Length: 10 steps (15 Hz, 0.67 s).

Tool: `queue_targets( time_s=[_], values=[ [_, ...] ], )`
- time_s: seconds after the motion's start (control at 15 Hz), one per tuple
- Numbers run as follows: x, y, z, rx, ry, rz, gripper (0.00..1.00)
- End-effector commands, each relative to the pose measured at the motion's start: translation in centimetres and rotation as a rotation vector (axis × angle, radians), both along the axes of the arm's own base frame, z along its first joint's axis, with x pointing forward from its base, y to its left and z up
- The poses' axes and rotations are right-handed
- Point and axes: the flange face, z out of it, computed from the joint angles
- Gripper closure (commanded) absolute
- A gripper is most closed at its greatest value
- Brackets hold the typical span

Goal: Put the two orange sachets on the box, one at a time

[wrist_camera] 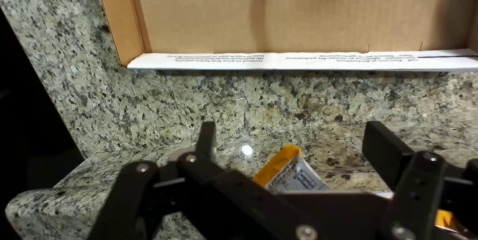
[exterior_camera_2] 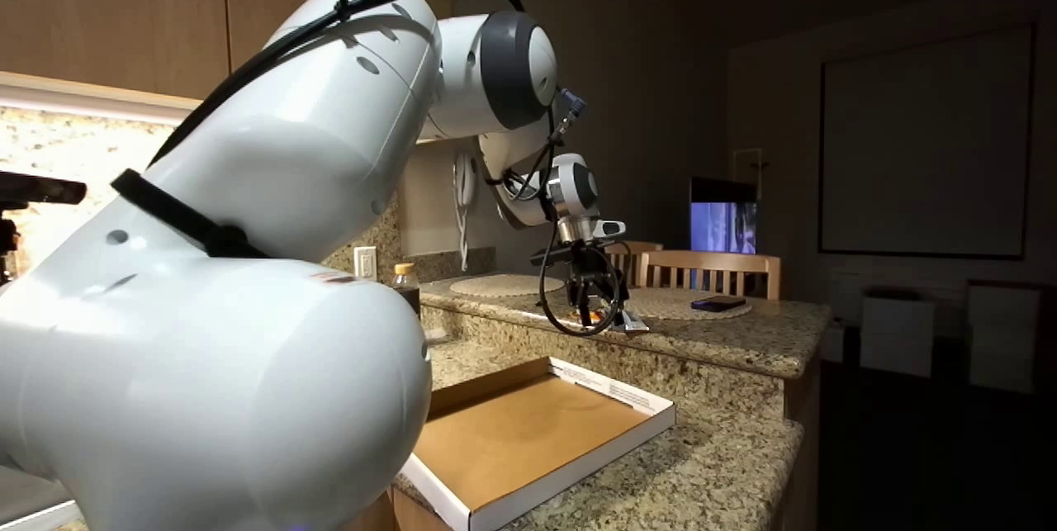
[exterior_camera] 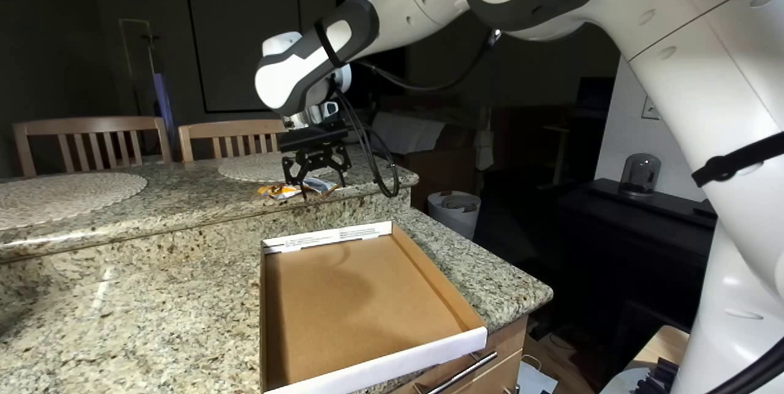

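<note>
Facing the box (wrist_camera: 298,16) corner-first, one sachet (wrist_camera: 290,173) lies askew (long axis unclear).

Sachets (wrist_camera: 289,172) are orange and white, box (exterior_camera: 361,308) brown-and-white, counter (exterior_camera: 159,314) speckled.

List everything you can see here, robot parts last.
Sachets: two, orange and white, on raised counter
Box: one, brown and white, on lower counter
Placemats: two, beige, on raised counter
Flat device: one, dark, on a placemat
Chairs: two, tan, behind raised counter
Bin: one, white, beyond the counters
Bottle: one, dark, exact spot hidden
Glass dome: one, clear, on dark furniture
Lit panel: one, purple, behind the chairs
Others: some too dark to name
Arm: one, white and grey, over counters
Gripper: one, black, open, near sachets
</note>
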Motion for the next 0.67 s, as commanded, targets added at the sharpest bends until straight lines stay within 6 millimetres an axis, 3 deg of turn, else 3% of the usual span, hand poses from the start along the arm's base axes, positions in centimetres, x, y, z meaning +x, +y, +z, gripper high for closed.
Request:
queue_targets(
  time_s=[0.0, 0.13, 0.2, 0.33, 0.6],
  values=[
    [1.4, -0.5, -0.5, -0.077, -0.015, 0.041, 0.0],
    [1.8, -0.6, -0.7, -0.087, -0.017, 0.042, 0.0],
    [2.1, -0.6, -0.7, -0.087, -0.019, 0.042, 0.25],
    [2.4, -0.6, -0.7, -0.087, -0.022, 0.043, 0.33],
    [2.8, -0.4, -0.4, -0.09, -0.021, 0.041, 0.61]
  ],
)
